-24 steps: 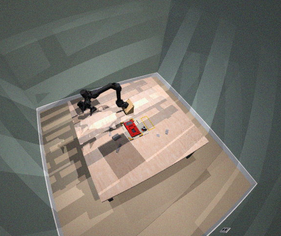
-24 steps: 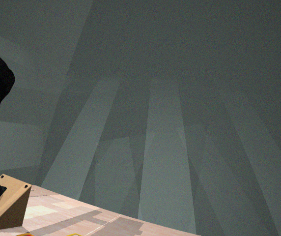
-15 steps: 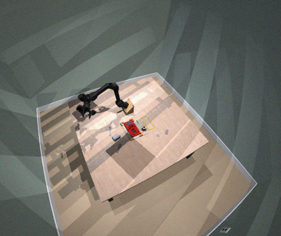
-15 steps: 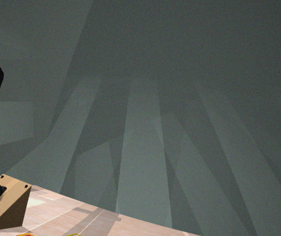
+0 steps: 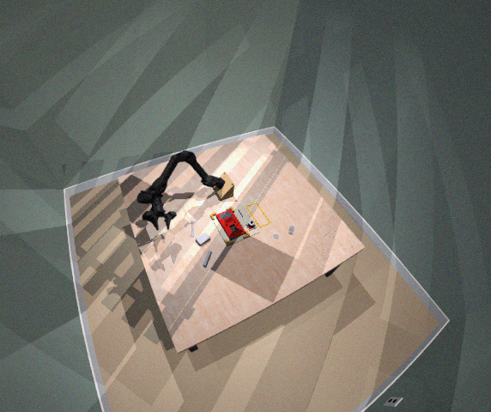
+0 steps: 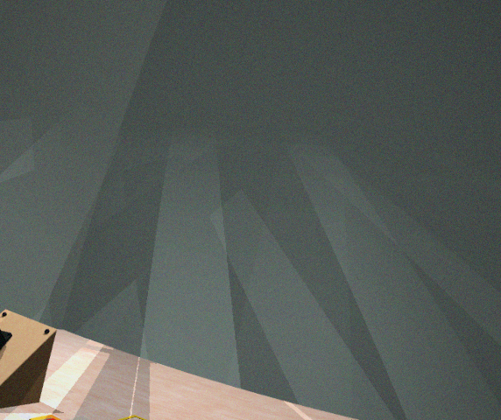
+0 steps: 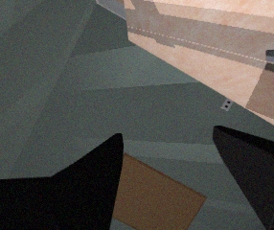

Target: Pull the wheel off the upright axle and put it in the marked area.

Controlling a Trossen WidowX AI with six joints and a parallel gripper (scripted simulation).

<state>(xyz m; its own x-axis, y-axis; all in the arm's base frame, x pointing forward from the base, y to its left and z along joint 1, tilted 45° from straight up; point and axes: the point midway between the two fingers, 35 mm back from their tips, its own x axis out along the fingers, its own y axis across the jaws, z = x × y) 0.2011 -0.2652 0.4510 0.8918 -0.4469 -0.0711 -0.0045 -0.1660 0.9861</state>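
One arm (image 5: 172, 177), far from job, above table (image 5: 254, 283) near left edge. Gripper (image 5: 160, 220) part open, held nothing. Wheel (image 5: 251, 224) sat on axle by red block (image 5: 230, 225), beside yellow marked area (image 5: 257, 215). First step, reaching. Next: swing over wheel, drop, pinch.

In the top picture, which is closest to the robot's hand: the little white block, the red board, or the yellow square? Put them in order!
1. The white block, on the table just right of the hand, which is open and holding nothing.
2. The red board, further right, near the middle of the table.
3. The yellow square, marked on the table past the red board, farthest away.
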